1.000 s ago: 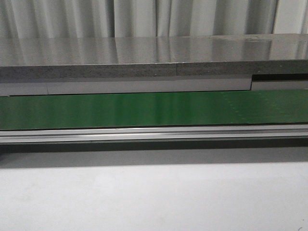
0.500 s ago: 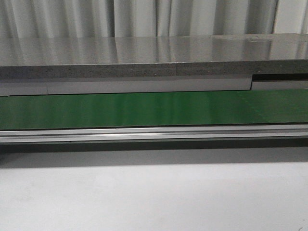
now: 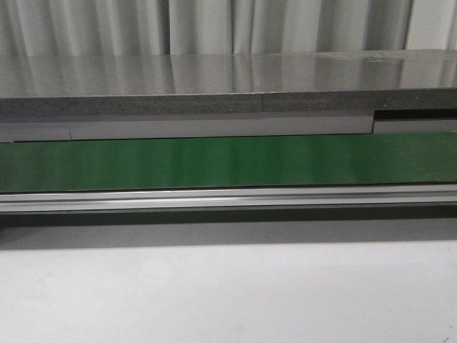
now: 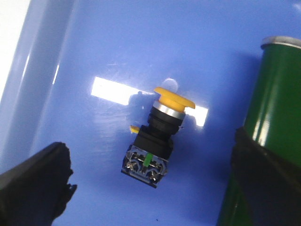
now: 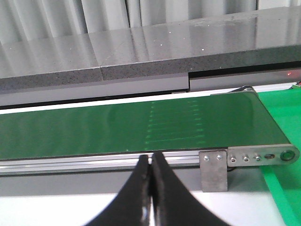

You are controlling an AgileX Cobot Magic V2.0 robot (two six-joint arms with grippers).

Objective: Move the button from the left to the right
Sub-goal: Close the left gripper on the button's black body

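In the left wrist view the button (image 4: 156,137) lies on its side on a blue tray (image 4: 94,52), its yellow head pointing away from the fingers and its black body with a green mark nearer them. My left gripper (image 4: 153,188) is open, one finger on each side of the button, touching nothing. In the right wrist view my right gripper (image 5: 150,162) is shut and empty, its tips in front of the conveyor rail (image 5: 94,162). Neither gripper nor the button appears in the front view.
A green conveyor belt (image 3: 228,161) runs across the front view, an aluminium rail (image 3: 228,199) before it and a grey counter (image 3: 214,86) behind. The belt's end roller (image 4: 275,99) stands beside the blue tray. White table surface (image 3: 228,293) lies in front.
Faint markings on the belt at the right have passed out of view; nothing else differs.
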